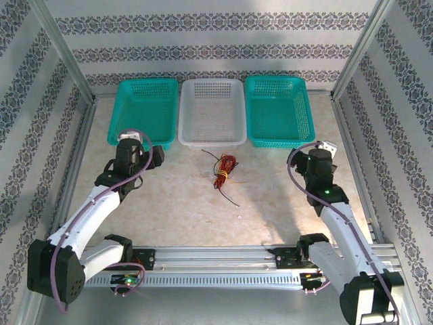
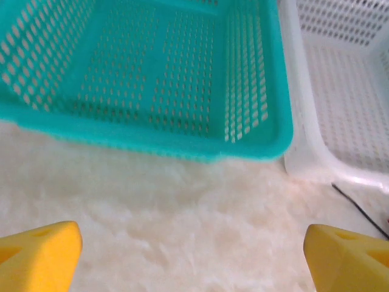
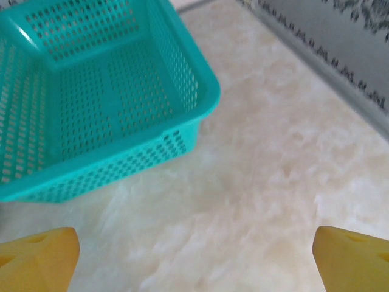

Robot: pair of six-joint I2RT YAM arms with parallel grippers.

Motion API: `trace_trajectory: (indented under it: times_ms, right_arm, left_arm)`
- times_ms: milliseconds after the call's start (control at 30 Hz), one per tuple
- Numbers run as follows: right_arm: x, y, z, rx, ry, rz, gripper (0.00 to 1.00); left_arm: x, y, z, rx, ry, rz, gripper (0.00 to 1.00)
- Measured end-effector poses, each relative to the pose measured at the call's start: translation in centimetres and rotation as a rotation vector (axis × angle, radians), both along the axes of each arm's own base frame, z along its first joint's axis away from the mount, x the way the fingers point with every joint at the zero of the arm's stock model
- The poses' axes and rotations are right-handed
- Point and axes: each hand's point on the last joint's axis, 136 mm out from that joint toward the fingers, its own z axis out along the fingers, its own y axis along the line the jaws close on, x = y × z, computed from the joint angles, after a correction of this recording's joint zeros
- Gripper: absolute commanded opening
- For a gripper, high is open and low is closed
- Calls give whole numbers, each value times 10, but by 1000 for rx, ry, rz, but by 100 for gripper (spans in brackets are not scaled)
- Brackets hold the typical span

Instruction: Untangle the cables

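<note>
Top external view: the cables (image 1: 224,170) are seen bunched on the desk (image 1: 176,203) between the arms, just in front of the white basket (image 1: 212,108). The left hand (image 2: 194,249) is held wide open and empty before the left teal basket (image 1: 145,108). The right hand (image 3: 194,249) is likewise open and empty, beside the right teal basket (image 1: 279,108).

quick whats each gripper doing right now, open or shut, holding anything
Left gripper: open, holding nothing.
Right gripper: open, holding nothing.
</note>
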Motion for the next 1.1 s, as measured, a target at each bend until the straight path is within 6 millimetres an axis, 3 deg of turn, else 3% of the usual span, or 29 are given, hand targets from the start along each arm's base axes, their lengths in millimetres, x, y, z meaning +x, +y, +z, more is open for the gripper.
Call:
trace_trajectory:
  times_ms: [100, 200, 367, 433, 567, 700, 800, 1100]
  right_arm:
    - [-14, 34, -4, 7, 91, 71, 98]
    - [-26, 76, 3, -35, 139, 177, 99]
    - [-48, 179, 68, -48, -85, 421, 98]
    - [-50, 192, 75, 36, -143, 435, 98]
    - [-28, 187, 41, 109, -47, 325, 99]
    - [-27, 237, -8, 77, 122, 402, 98]
    - [-32, 264, -38, 72, 227, 452, 97]
    - [-22, 298, -112, 54, 449, 472, 79]
  left_arm:
    - [-20, -4, -1, -43, 45, 0, 92]
    - [-33, -4, 13, -104, 30, 22, 81]
    - [-35, -15, 59, -224, -32, 5, 76]
    - [-31, -23, 67, -257, -30, -22, 76]
    - [-34, -35, 58, -309, 20, -58, 81]
    - [-44, -36, 50, -334, 39, -61, 81]
    - [-51, -35, 48, -352, 37, -53, 81]
    - [-60, -32, 52, -393, 13, -28, 83]
